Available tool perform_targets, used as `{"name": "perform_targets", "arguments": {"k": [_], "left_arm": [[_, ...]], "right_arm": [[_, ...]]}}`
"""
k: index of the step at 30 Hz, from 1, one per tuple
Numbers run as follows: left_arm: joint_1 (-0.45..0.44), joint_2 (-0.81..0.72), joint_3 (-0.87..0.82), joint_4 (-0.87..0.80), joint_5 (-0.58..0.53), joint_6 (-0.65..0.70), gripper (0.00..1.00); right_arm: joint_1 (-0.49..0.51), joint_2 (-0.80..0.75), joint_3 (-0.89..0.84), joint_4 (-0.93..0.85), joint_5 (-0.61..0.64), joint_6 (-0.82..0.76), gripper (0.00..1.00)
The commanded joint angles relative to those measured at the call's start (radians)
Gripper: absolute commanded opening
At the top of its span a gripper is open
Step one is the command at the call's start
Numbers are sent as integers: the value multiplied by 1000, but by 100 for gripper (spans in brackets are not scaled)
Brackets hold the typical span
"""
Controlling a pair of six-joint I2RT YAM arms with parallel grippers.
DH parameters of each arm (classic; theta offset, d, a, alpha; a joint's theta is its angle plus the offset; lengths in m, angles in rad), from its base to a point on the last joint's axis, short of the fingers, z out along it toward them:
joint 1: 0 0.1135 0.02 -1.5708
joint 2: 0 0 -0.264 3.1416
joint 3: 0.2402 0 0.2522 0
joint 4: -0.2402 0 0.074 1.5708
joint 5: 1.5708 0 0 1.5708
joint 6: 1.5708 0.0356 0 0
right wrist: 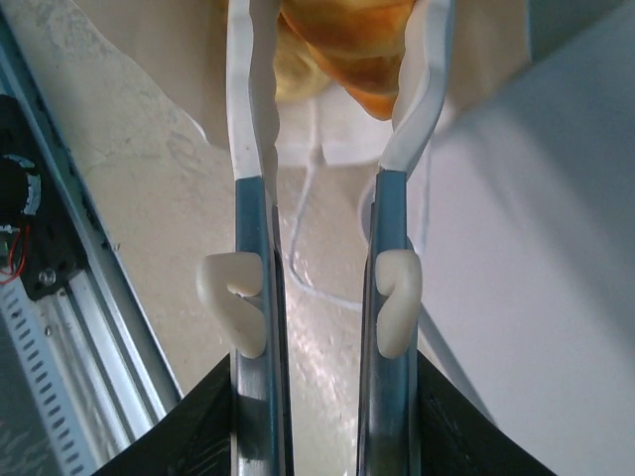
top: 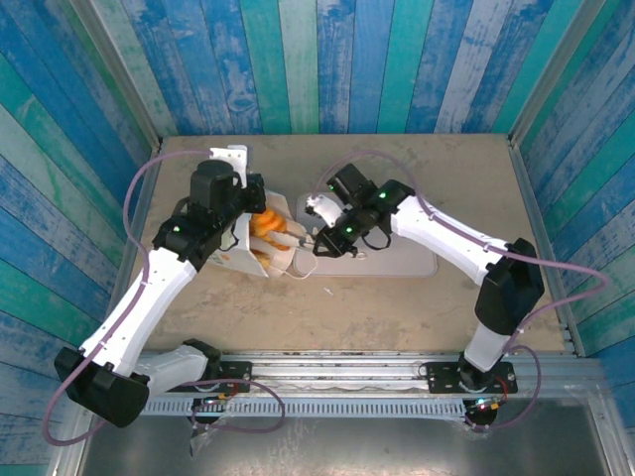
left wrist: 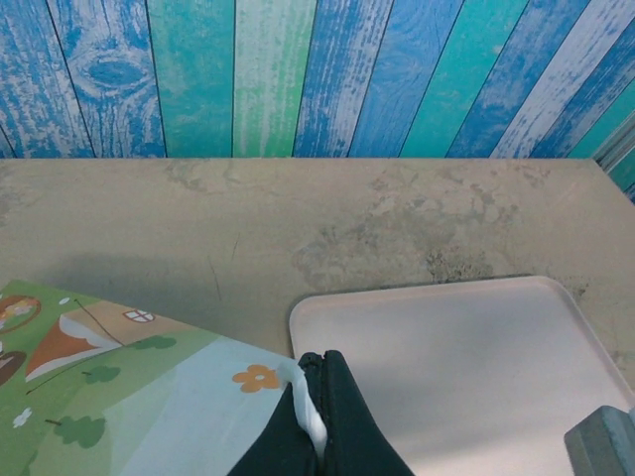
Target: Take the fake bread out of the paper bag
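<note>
Near edge: the rail (top: 337, 369) is well apart from both claws, so there is room to draw back.
Right claw (right wrist: 337, 40): it seems clenched on one bread (right wrist: 362, 74) at the bag's mouth, with the fingers touching both sides.
Direction: the bread is straight ahead of this claw, narrow end towards the wrist. I judge a straight pull back will free it.
Cord (right wrist: 303, 248): it lies loose under the fingers and may catch.
Bag (left wrist: 129, 397): it lies on its side on the bench (left wrist: 298, 218), mouth to the right, with more bread (top: 268, 226) inside.
Left claw (left wrist: 322, 412): clenched on the bag's edge.
Tray (left wrist: 466, 367): just beside the mouth, a bare place for the bread.
</note>
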Motion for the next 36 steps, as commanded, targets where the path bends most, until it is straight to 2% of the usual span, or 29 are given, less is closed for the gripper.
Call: {"name": "perform_targets", "arguments": {"k": [1, 7, 11, 16, 19, 29, 36], "left_arm": [[-4, -24, -10, 65, -9, -27, 0], [-3, -14, -14, 70, -1, -28, 0], [-4, -19, -21, 75, -5, -24, 0], [-4, -23, -22, 69, 7, -12, 0], [-4, -22, -27, 71, 22, -12, 0], [-4, 5, -13, 65, 81, 14, 0], [-4, 2, -11, 55, 40, 45, 0]], "right_arm": [[-44, -91, -22, -93, -72, 13, 39], [-153, -195, -95, -159, -97, 25, 39], [-277, -266, -191, -155, -138, 54, 40], [-415, -269, -302, -163, -169, 71, 40], [-457, -231, -323, -181, -160, 59, 41], [-466, -91, -219, -234, 88, 69, 45], [-434, -100, -132, -251, 191, 96, 53]]}}
